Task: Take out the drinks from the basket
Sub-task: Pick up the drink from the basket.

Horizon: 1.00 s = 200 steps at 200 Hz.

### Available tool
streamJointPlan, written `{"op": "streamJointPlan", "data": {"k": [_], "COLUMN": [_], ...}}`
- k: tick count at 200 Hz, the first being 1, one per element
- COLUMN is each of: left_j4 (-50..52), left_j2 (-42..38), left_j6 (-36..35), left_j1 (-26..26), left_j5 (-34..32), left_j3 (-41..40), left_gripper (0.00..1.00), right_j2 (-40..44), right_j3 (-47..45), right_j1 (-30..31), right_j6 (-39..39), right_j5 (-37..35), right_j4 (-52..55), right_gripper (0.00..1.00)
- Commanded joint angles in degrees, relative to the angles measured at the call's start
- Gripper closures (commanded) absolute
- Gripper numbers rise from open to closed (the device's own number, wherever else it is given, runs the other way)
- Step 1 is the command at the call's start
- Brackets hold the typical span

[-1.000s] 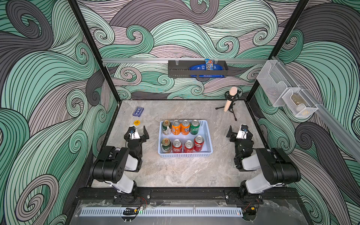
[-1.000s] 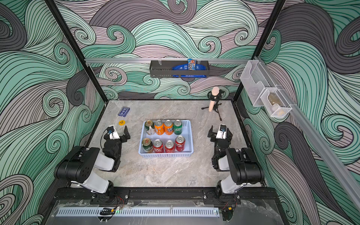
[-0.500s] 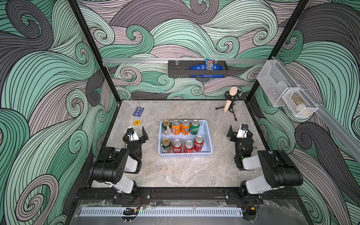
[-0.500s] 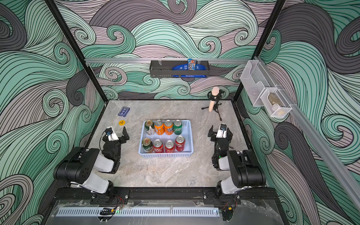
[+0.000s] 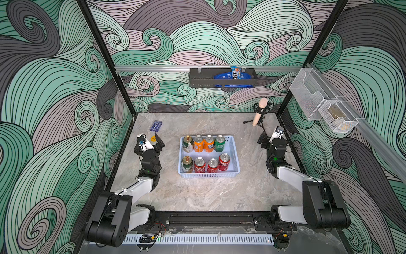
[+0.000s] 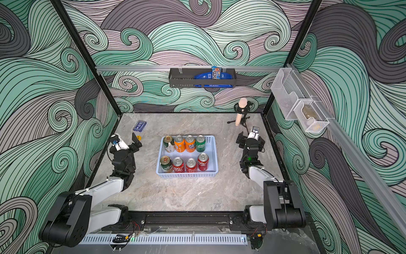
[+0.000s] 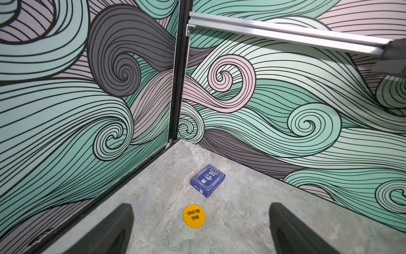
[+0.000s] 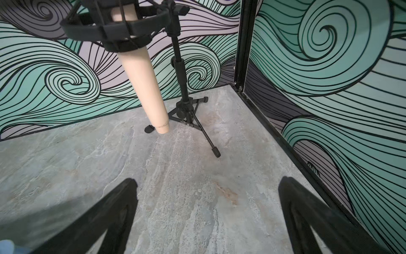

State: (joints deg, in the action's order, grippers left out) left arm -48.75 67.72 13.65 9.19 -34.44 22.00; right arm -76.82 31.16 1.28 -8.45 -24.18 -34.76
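The light-blue basket [image 5: 208, 175] [image 6: 186, 175] sits mid-table and holds the drinks in two rows. At the back stand a green-and-cream can [image 5: 187, 144], two orange cans [image 5: 198, 144] and a green can [image 5: 219, 143]. In front are another green-and-cream can [image 5: 187, 163] and three red cans [image 5: 212, 165]. My left gripper [image 5: 151, 140] [image 7: 201, 211] hovers left of the basket, open and empty, facing the back-left corner. My right gripper [image 5: 271, 137] [image 8: 208, 182] is right of the basket, open and empty, facing the back-right corner.
A blue card box [image 5: 156, 126] [image 7: 207, 180] and a yellow chip [image 7: 194, 216] lie ahead of the left gripper. A microphone on a tripod stand [image 5: 259, 112] [image 8: 142, 83] is just beyond the right gripper. A black wall rack [image 5: 223, 78] and wire bins [image 5: 323, 107] hang above.
Both arms have lifted a little and their grippers have edged toward the back wall. The jaws stay open. Basket and cans have not moved.
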Motion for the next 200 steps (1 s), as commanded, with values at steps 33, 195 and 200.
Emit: {"op": "streamJointPlan", "data": {"k": [33, 195, 200], "left_j4": [40.01, 65.73, 65.67], "left_j2": [-4.61, -0.7, -0.68], "left_j6": [20.08, 11.24, 11.02], "left_j1": [0.13, 0.21, 0.21], "left_j5": [2.76, 49.31, 49.96], "left_j3": [12.8, 22.2, 21.96], "left_gripper": [0.01, 0.01, 0.01], "right_j2": [6.98, 6.42, 6.07], "right_j3": [2.25, 19.69, 20.06], "right_j1": [-0.05, 18.17, 18.96], "right_j6": [-5.93, -6.23, -6.16], "right_j5": [15.91, 36.91, 36.52], "right_j4": [18.86, 46.34, 46.98], "right_gripper": [0.0, 0.07, 0.07]}}
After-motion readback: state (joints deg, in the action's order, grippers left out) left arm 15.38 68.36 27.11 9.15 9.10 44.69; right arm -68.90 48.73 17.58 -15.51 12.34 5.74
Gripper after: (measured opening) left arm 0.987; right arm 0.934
